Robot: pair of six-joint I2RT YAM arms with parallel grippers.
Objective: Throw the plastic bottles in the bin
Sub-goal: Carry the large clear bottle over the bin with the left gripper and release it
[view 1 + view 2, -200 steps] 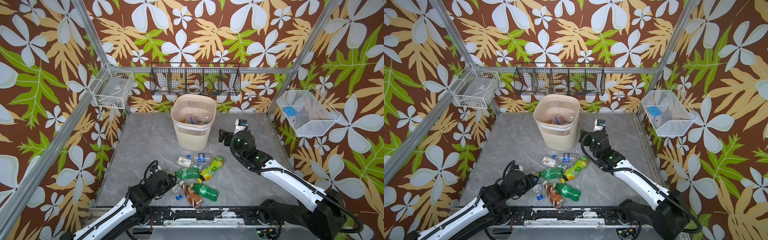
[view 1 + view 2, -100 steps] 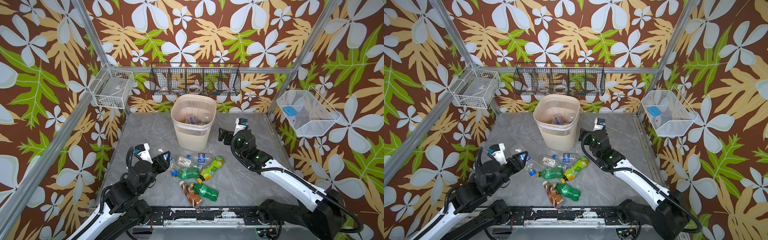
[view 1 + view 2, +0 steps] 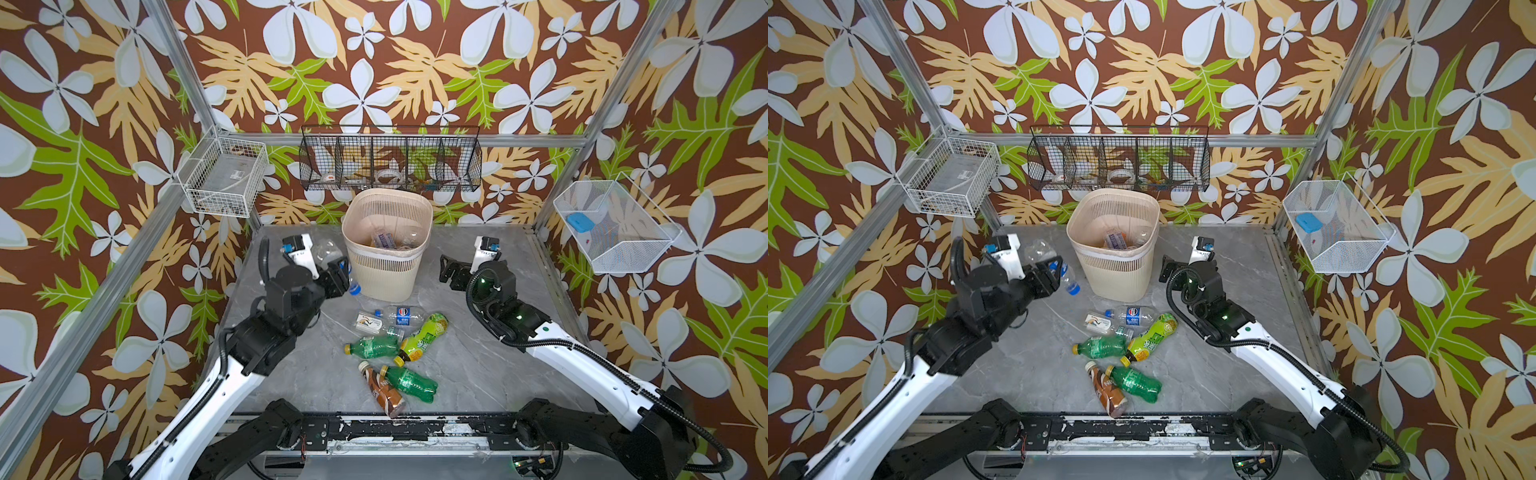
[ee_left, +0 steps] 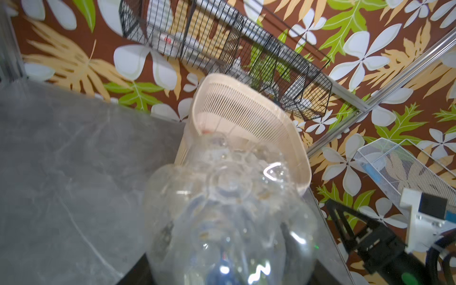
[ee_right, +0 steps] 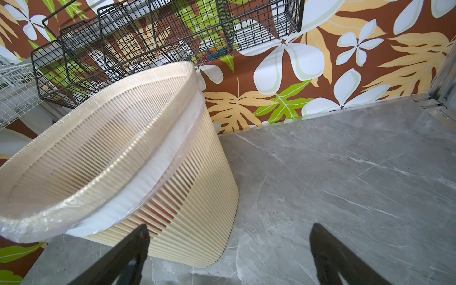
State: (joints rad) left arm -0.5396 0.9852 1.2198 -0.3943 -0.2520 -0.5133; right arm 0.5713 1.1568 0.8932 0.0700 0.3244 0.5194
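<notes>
The clear bottle (image 3: 326, 251) is gripped across its body by the left gripper (image 3: 338, 270), whose jaws are partly closed on it. It is held raised just beside the bin (image 3: 386, 270), base up and away from the rim (blue cap hanging low), apparently so that it can be carried over and dropped. It is not yet over the opening. The right gripper (image 3: 451, 272) is kept wide open and empty at the bin's other side, probably to leave the way clear. Some bottles are seen inside the bin; six bottles (image 3: 395, 345) are left lying on the table (image 3: 478, 365) in front of it.
</notes>
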